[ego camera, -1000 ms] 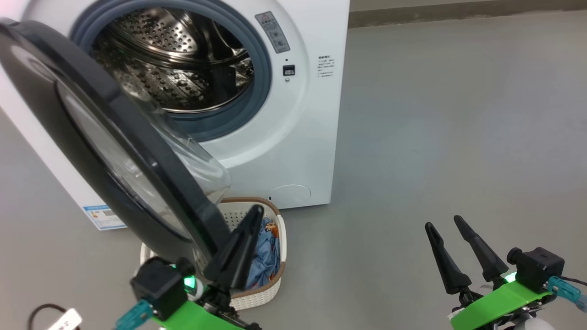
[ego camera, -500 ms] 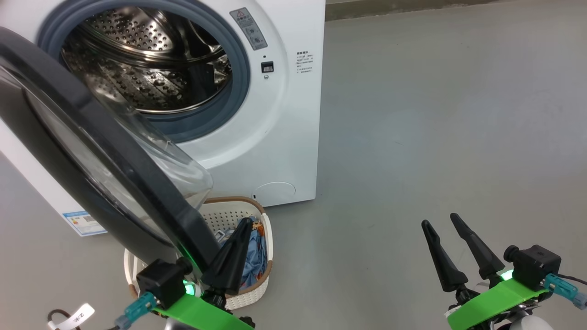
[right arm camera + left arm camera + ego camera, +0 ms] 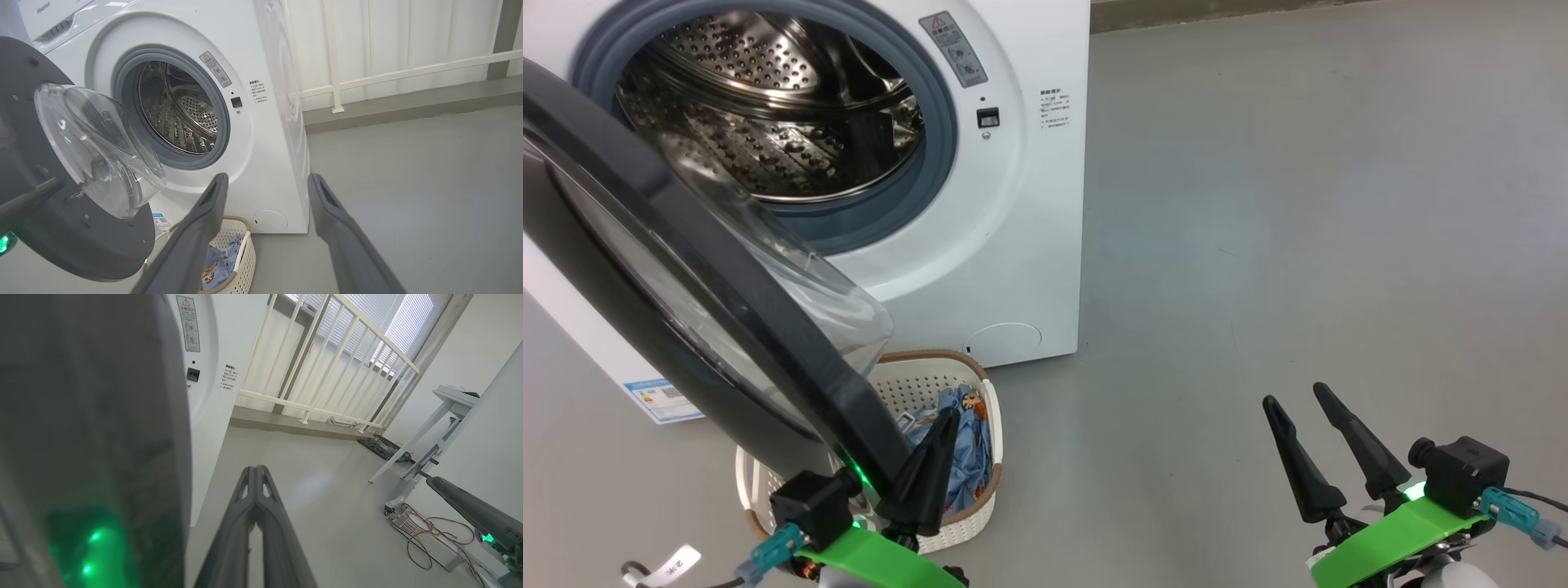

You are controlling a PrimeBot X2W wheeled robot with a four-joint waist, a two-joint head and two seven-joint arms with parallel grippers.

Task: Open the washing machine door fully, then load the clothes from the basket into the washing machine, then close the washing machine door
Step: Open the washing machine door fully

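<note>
Clothes [image 3: 968,445], light blue with small orange-brown figures, lie bunched in the basket [image 3: 985,392]. The basket stands on the grey floor [image 3: 1298,204] just in front of the washing machine [image 3: 1029,245], near its lower front edge. The washing machine door [image 3: 735,286] is swung out on its left side, so its black rim and bulging glass window hang over the basket's left part and hide it. The steel drum [image 3: 768,131] is exposed behind it.

The left gripper [image 3: 949,416] has its two fingers pressed tightly together and grips nothing. It sits just beside the door's lower edge, above the basket; whether it touches the door cannot be told. The right gripper [image 3: 1294,395] is spread wide and holds nothing, over bare floor well to the right of the machine.
</note>
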